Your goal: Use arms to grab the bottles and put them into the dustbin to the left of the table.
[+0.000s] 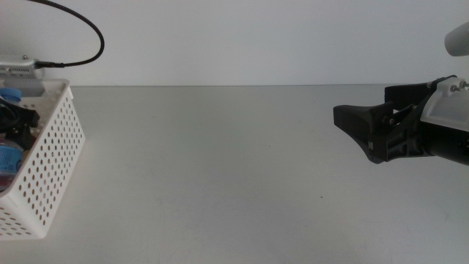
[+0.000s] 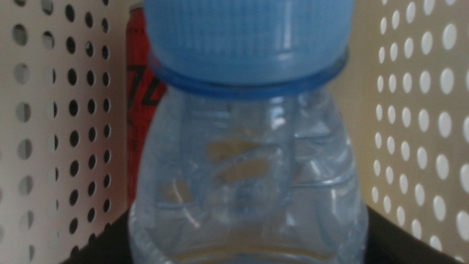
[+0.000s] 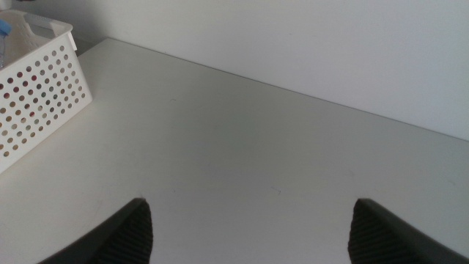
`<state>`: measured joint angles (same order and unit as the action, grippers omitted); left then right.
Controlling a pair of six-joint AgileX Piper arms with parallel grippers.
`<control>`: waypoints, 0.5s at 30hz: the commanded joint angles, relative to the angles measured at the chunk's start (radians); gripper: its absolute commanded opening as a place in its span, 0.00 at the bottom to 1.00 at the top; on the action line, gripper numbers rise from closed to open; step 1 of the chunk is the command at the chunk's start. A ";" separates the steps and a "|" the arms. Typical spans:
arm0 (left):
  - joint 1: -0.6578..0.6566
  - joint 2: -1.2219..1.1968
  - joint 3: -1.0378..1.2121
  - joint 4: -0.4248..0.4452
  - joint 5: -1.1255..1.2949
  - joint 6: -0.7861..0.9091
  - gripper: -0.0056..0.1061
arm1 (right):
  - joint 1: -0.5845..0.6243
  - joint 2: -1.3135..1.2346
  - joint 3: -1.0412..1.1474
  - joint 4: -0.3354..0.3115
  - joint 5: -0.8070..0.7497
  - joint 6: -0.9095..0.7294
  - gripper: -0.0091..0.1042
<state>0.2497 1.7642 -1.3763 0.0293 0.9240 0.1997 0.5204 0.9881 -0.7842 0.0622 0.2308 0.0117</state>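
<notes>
Left tool (image 1: pixel 16 121), inside white perforated plastic dustbin (image 1: pixel 51 158), holds clear blue-capped water bottle (image 2: pixel 245 176); release it low, beside red can (image 2: pixel 146 95). Right tool (image 1: pixel 350 117) hovers wide over grey bench (image 1: pixel 212 169).

My right gripper (image 1: pixel 366 132) was matte black and angular, with linkage bars showing, mounted on a white-grey casing (image 1: pixel 448 110).

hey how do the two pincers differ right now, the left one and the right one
The left pincer is down inside the dustbin; the right pincer hovers over the bare table. The left pincer is shut on the water bottle, blue cap toward its camera, with a red can behind it; the right pincer is open and holds nothing. Both are dark, two-jawed.
</notes>
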 commanded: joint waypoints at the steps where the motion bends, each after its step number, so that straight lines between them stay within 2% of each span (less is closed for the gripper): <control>1: 0.002 -0.035 -0.039 -0.006 -0.060 0.019 0.28 | 0.001 -0.017 -0.025 -0.004 -0.065 -0.012 0.71; 9: 0.002 -0.024 -0.039 -0.019 -0.076 0.059 0.89 | 0.001 -0.017 -0.025 -0.003 -0.065 -0.012 0.71; 15: 0.001 -0.040 -0.039 -0.078 -0.035 0.060 0.89 | 0.001 -0.017 -0.025 -0.004 -0.065 -0.012 0.71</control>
<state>0.2514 1.7857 -1.3863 -0.0162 0.8936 0.2588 0.5204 0.9881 -0.7842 0.0622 0.2308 0.0117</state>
